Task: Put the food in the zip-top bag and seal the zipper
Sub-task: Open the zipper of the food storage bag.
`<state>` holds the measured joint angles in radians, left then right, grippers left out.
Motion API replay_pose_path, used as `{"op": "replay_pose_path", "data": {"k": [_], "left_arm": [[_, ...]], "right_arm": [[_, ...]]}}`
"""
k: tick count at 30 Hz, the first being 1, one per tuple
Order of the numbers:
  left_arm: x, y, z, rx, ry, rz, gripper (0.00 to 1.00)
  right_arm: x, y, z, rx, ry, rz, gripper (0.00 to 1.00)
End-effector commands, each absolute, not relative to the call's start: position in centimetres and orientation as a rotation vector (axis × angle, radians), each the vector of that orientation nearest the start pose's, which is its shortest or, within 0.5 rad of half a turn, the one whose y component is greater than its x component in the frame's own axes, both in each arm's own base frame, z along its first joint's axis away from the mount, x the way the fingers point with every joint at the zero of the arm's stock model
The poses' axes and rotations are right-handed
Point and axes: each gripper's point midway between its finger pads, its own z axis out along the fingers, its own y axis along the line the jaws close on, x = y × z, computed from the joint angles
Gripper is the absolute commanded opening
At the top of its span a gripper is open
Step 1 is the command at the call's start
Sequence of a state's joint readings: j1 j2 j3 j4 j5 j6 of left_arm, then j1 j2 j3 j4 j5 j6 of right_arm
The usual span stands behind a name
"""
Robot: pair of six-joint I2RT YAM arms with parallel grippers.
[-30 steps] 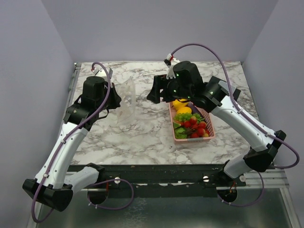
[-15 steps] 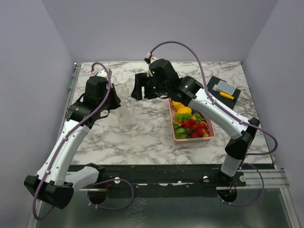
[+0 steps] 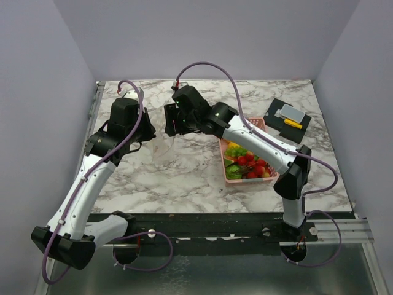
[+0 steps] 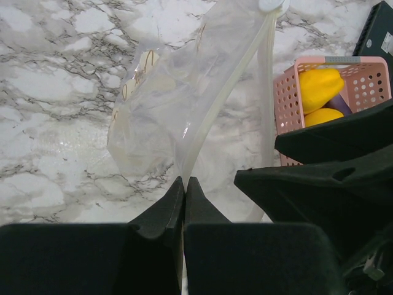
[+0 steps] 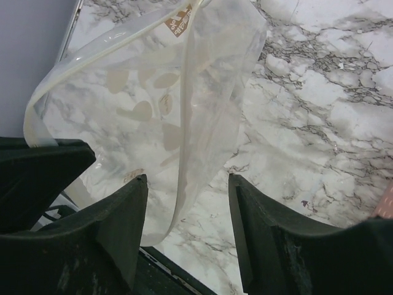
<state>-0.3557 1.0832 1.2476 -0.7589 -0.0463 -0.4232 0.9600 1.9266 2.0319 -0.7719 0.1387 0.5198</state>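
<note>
1. Right now you are on the opening step: the mouth must be spread before any food goes in.
2. Your left hand (image 4: pixel 184 193) is clenched on the near end of the zip-top bag (image 4: pixel 166 110), pinching it right at the zipper (image 4: pixel 228 95), and holds the bag up off the tabletop (image 3: pixel 184 178).
3. In the top view the bag hangs at about 10 o'clock of the tabletop's middle, between the two wrists. It looks empty.
4. Your right hand (image 5: pixel 188 181) is released, its jaws standing apart with the bag's loose lip hanging between them. You cannot tell from the wrist view whether either finger touches the film yet.
5. The food (image 3: pixel 245 161) lies piled in the pink basket (image 3: pixel 249 181), roughly 3 o'clock from the bag and well apart from it. None of it is picked up.
6. Next move, as I judge it: close the right hand on one lip only, near the zipper, then draw it away from the left hand so the mouth gapes.
7. Watch for catching both layers at once, since thin clear film gives little to aim at. That would leave the mouth closed.
</note>
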Motion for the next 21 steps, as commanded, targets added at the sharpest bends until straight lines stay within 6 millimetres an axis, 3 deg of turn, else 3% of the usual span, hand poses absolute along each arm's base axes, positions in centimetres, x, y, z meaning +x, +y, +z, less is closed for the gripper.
{"op": "replay_pose_path", "data": {"k": [1,7,14,21], "left_arm": [[28.8,-11.7,27.9,-0.103,2.194,-0.390,0.00],[28.3,-11.2,27.7,-0.077,2.227,-0.355,0.00],[27.1,-10.6,26.9,-0.030,2.310,-0.296,0.00],[26.1,-10.2,26.3,0.022,2.372,-0.267,0.00]], "right_arm": [[30.8,43.0,25.6,-0.448,2.269,0.538,0.57],[31.8,41.9,23.9,-0.442,2.278,0.407,0.36],[32.8,40.1,22.9,-0.442,2.258,0.271,0.03],[34.7,36.4,23.7,-0.403,2.170,0.026,0.01]]}}
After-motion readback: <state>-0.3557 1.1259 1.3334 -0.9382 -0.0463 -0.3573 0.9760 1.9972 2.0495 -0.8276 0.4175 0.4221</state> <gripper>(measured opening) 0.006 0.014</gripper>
